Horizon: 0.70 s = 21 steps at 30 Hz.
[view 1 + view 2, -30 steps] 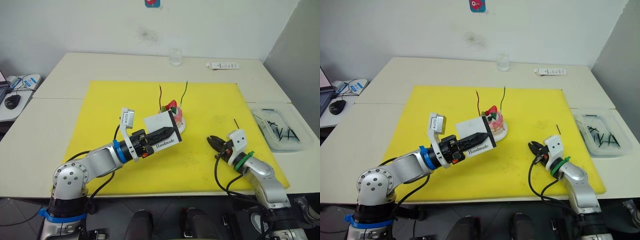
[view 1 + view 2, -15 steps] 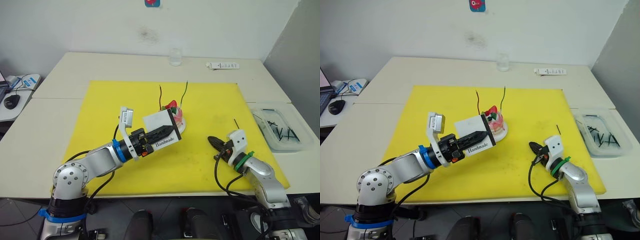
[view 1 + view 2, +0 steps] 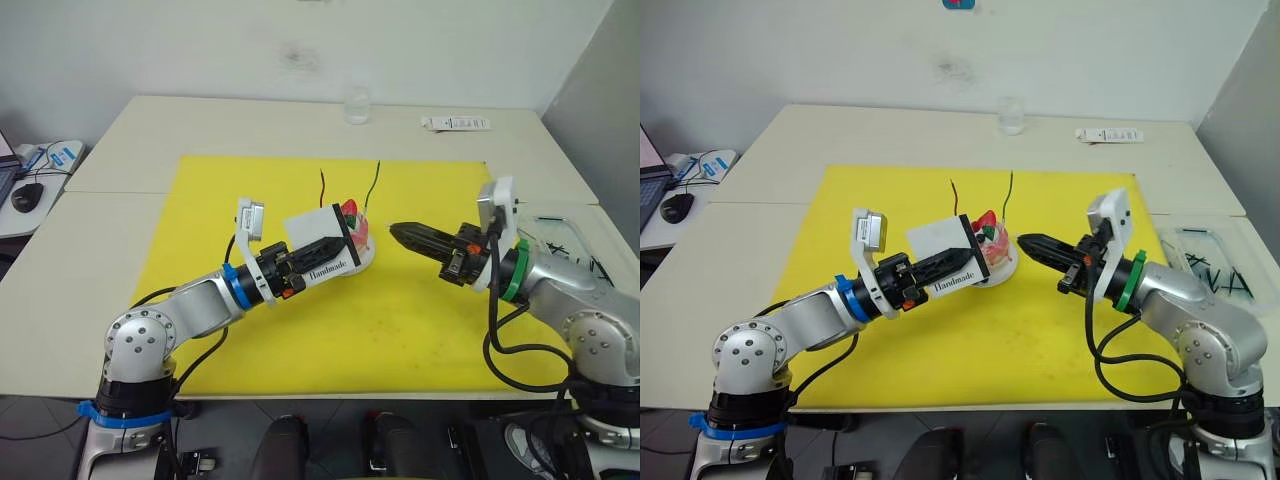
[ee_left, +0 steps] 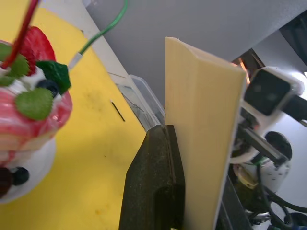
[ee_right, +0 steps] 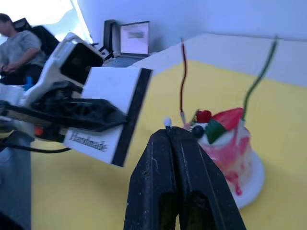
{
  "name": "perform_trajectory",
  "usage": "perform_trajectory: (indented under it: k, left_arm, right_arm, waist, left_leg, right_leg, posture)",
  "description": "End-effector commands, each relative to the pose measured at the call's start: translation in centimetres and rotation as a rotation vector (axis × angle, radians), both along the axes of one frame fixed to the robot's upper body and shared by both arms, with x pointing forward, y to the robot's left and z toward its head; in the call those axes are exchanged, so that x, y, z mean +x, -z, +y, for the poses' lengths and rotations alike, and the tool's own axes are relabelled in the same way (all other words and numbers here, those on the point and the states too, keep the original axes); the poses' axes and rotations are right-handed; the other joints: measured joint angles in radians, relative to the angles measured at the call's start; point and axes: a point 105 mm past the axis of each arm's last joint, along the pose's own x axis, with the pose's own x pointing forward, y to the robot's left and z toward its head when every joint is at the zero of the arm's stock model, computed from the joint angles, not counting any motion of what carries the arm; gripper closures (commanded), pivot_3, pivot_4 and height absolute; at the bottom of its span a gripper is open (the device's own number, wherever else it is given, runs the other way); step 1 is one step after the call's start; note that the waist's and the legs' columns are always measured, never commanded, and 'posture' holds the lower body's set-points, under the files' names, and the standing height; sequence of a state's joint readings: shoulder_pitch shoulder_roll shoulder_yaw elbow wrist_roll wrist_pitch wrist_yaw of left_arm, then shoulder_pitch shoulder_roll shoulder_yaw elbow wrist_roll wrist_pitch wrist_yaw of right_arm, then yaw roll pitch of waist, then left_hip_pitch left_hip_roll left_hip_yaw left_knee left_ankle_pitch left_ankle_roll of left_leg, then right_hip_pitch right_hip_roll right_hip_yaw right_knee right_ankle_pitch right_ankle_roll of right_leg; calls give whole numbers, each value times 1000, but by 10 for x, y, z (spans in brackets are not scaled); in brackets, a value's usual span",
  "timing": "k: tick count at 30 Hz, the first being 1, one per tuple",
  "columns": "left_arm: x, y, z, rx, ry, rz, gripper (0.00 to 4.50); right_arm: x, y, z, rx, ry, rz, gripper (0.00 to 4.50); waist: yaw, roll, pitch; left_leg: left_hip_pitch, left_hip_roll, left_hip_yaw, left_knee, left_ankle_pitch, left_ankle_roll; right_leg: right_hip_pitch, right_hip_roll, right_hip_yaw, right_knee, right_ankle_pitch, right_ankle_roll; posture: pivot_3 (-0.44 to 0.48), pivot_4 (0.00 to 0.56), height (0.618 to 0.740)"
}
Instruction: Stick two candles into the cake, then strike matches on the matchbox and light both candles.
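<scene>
— Cake (image 3: 355, 238) first: where do we have it?
— We see it on its small white plate near the middle of the yellow mat (image 3: 200, 200), with the red candle (image 3: 324, 188) and the green candle (image 3: 373, 183) both standing in it, neither lit.
— And our left pincer (image 3: 318, 249)?
— Clamped on the matchbox (image 3: 325, 246), which we hold off the mat, tilted, just in front of the cake on our left side. The "Handmade" face looks toward the camera, and the dark edge points toward our right arm.
— What about the right pincer (image 3: 397, 231)?
— Its fingers are pressed together, aimed at the cake and matchbox, raised above the mat and a little apart from both. In the right wrist view we see a tiny pale tip (image 5: 167, 121) poking out between the fingertips, which looks like a match head; the stick itself is hidden from us.
— Anything else on the bench (image 3: 150, 125)?
— A clear tray (image 3: 1230, 275) holding dark matches sits off the mat on our right; a small glass (image 3: 355, 103) and a white tube (image 3: 455, 124) stand at the far edge.
</scene>
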<state>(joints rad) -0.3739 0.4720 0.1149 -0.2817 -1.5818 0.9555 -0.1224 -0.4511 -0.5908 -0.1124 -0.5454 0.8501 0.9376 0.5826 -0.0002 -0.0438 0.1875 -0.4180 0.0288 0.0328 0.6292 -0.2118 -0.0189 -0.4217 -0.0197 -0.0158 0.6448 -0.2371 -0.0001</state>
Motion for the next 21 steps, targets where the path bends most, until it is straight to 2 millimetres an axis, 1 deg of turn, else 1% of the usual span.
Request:
perform_trajectory:
  k: [1,3,7,16,21]
  left_arm:
    - [1,-12,-3,-39,-8,-40,4500]
    - [0,-12,-5,-44,-4,-41,4500]
    - [-2,-8,-7,-48,-4,-31,4500]
    - [1,-3,-9,-40,-6,-25,4500]
    - [0,-4,-12,-43,6,-31,4500]
  right_arm:
    - [2,-2,2,-227,16,-142,4488]
    - [5,-2,2,-337,19,-222,4488]
    - [3,-5,10,-429,-50,-339,4488]
    - [-4,-11,28,-447,-140,-443,4488]
    - [1,-12,33,-457,-134,-469,4488]
  waist:
    - [0,0,0]
    - [0,0,0]
    - [0,0,0]
    - [0,0,0]
    - [0,-1,0]
  left_leg:
    - [-1,-1,1,1,0,0]
    - [-1,-2,1,1,0,0]
    - [-1,-1,0,1,0,0]
    - [0,0,0,1,0,0]
    - [0,0,0,2,0,0]
  right_leg:
    - [0,-1,1,0,0,1]
    - [0,-1,1,-1,-1,3]
    - [0,-1,1,-1,-1,3]
    - [0,0,0,1,0,3]
    - [0,-1,0,1,0,3]
  posture:
    - [0,150,740]
    - [0,150,740]
    - [0,150,740]
    - [0,150,740]
    - [0,150,740]
